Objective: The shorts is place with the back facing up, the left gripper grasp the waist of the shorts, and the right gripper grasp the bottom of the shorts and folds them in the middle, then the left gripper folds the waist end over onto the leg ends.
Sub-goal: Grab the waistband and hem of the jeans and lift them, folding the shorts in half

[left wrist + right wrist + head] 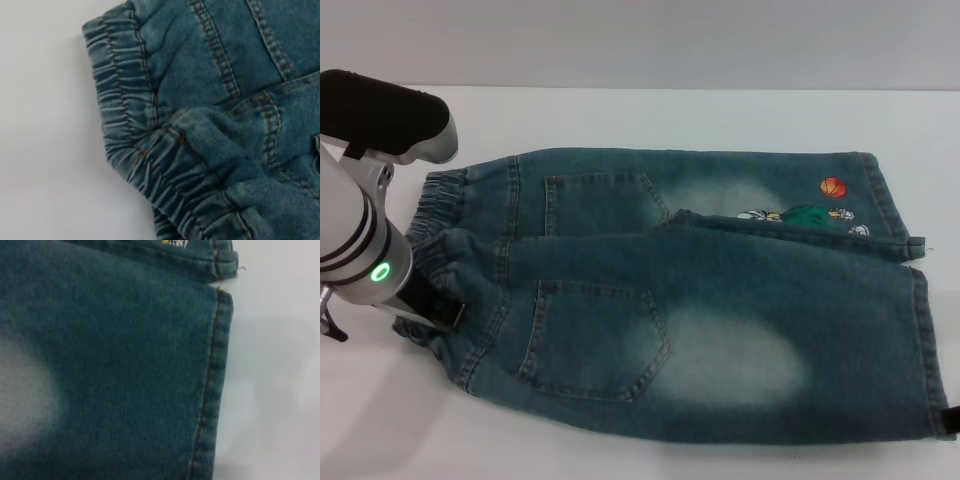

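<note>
The shorts point(700, 290) lie back-up across the white worktop point(650, 110), both patch pockets showing, already doubled lengthwise so that one leg partly overlaps the other. The waist point(435, 245) points toward the robot's left and the leg ends point(905, 300) toward its right, the orange ball point(833, 186) stitched on the far leg. The left gripper point(428, 308) hangs low over the near part of the gathered band; whether its jaws are spread or pinching cloth cannot be told from here. The right gripper point(952, 422) shows only as a dark sliver at the near hem corner, its jaws equally unreadable. The denim looks soft yet fairly heavy, likely to sag and drag rather than slide, and the ruffled elastic should give a thick, forgiving hold. The best grips appear to be the bunched waistband and the stitched hems, where doubled layers can be pinched together without slipping.
</note>
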Controlling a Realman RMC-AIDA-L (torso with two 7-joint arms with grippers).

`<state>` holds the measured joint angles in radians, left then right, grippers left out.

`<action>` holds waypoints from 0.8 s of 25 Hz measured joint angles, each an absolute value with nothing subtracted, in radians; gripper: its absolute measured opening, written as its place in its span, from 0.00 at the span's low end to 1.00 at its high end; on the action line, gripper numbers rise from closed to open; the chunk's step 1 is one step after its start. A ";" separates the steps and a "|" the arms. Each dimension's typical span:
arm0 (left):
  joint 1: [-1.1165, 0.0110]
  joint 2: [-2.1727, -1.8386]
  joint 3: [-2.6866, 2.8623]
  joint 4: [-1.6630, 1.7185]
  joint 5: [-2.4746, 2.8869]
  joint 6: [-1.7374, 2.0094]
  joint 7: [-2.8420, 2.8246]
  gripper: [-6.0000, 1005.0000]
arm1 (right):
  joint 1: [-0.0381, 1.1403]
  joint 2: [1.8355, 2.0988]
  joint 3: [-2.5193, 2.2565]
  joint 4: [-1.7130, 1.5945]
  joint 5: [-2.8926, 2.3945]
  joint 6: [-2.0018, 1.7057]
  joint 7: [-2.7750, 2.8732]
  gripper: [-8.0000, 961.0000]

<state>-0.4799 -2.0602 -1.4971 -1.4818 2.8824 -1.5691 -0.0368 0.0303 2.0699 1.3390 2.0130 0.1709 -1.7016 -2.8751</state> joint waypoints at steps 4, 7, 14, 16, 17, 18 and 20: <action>-0.484 -2.060 -1.497 -1.482 2.882 -1.569 -0.037 0.14 | 0.028 2.072 1.337 2.009 0.173 -1.695 -2.873 0.61; -0.485 -2.060 -1.497 -1.482 2.882 -1.569 -0.037 0.14 | 0.027 2.072 1.327 1.998 0.176 -1.683 -2.870 0.61; -0.487 -2.060 -1.497 -1.483 2.882 -1.570 -0.033 0.14 | 0.037 2.074 1.308 1.974 0.183 -1.663 -2.863 0.61; -0.487 -2.060 -1.497 -1.483 2.882 -1.570 -0.033 0.14 | 0.037 2.074 1.307 1.976 0.183 -1.663 -2.863 0.61; -0.487 -2.060 -1.497 -1.483 2.882 -1.570 -0.033 0.14 | 0.036 2.074 1.306 1.977 0.183 -1.663 -2.862 0.61; -0.487 -2.060 -1.497 -1.483 2.882 -1.572 -0.030 0.14 | 0.035 2.074 1.305 1.977 0.183 -1.664 -2.861 0.61; -0.487 -2.060 -1.497 -1.483 2.882 -1.575 -0.026 0.14 | 0.033 2.074 1.301 1.977 0.183 -1.666 -2.860 0.61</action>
